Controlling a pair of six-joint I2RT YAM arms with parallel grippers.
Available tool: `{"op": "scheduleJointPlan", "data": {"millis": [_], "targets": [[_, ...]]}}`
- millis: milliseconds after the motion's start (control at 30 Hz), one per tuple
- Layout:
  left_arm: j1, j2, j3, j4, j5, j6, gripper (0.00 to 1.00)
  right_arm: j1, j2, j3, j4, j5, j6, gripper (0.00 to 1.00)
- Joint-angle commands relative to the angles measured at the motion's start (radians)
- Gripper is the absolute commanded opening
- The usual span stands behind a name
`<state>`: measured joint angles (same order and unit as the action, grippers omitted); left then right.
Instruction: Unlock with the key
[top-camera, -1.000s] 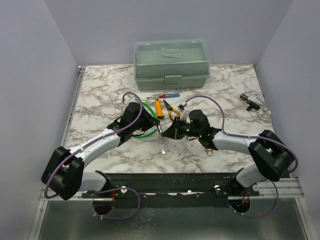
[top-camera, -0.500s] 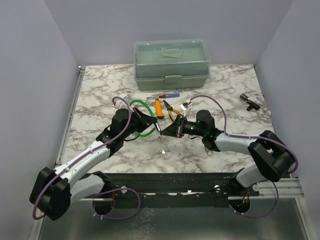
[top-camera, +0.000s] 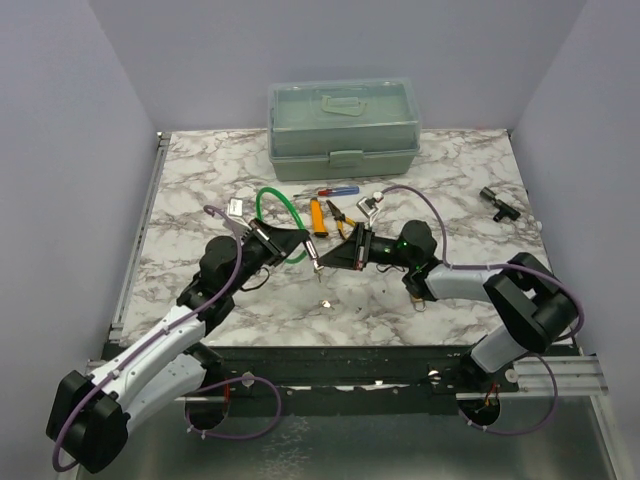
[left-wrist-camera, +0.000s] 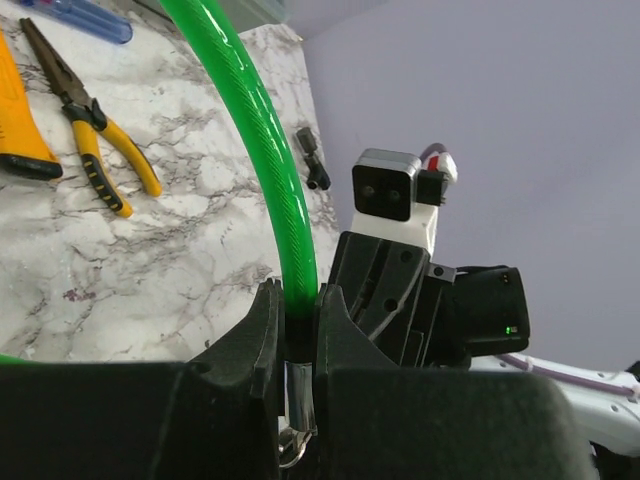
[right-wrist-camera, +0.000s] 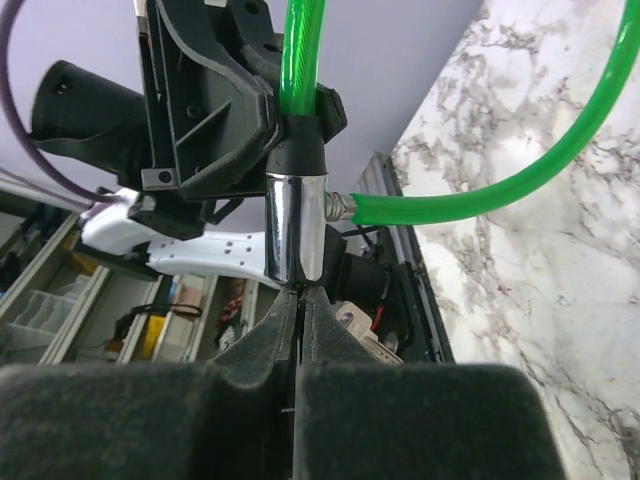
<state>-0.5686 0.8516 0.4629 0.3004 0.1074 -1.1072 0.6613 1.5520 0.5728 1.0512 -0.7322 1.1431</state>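
**My left gripper (left-wrist-camera: 295, 325) and right gripper (right-wrist-camera: 300, 300) meet at the cable lock (left-wrist-camera: 262, 140)**

My left gripper pinches the green cable lock at its black collar. My right gripper is pressed together, tips touching the end of the chrome barrel (right-wrist-camera: 292, 225). I can make out the key. Marble table (top-camera: 200, 180) shows below and on the near side of both grippers, and the side walls stand well apart from my arms. Just beyond the grippers lie pliers (left-wrist-camera: 95, 150), an orange-handled tool (top-camera: 316, 215) and a screwdriver (top-camera: 335, 190). Farther on, at the far edge, sits a closed pale green toolbox (top-camera: 343, 125), its contents unclear. A small black part (top-camera: 497, 203) lies well off to my right.
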Motion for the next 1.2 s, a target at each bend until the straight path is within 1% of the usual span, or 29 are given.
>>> {"op": "scheduleJointPlan", "data": {"millis": [0, 267, 433, 733, 867, 1033, 1100, 1167], "targets": [[-0.013, -0.049, -0.044, 0.096, 0.116, -0.006, 0.00, -0.020, 0.042, 0.034, 0.267, -0.014, 0.129, 0.01], [-0.013, -0.155, -0.143, 0.277, 0.150, -0.010, 0.00, -0.025, 0.133, 0.108, 0.539, -0.073, 0.353, 0.01], [-0.012, -0.187, -0.196, 0.374, 0.147, 0.007, 0.00, -0.025, 0.163, 0.155, 0.610, -0.092, 0.445, 0.01], [-0.013, -0.154, -0.229, 0.525, 0.188, 0.011, 0.00, -0.016, 0.244, 0.243, 0.729, -0.168, 0.604, 0.01], [-0.012, -0.142, -0.231, 0.527, 0.184, 0.040, 0.00, -0.011, 0.244, 0.244, 0.724, -0.179, 0.609, 0.01], [-0.013, -0.141, -0.238, 0.514, 0.169, 0.047, 0.00, -0.011, 0.215, 0.207, 0.657, -0.171, 0.557, 0.01], [-0.013, -0.148, -0.237, 0.483, 0.153, 0.050, 0.00, -0.011, 0.198, 0.190, 0.631, -0.158, 0.535, 0.01], [-0.012, -0.161, -0.225, 0.410, 0.126, 0.056, 0.00, -0.012, 0.169, 0.167, 0.567, -0.141, 0.494, 0.00]]}}
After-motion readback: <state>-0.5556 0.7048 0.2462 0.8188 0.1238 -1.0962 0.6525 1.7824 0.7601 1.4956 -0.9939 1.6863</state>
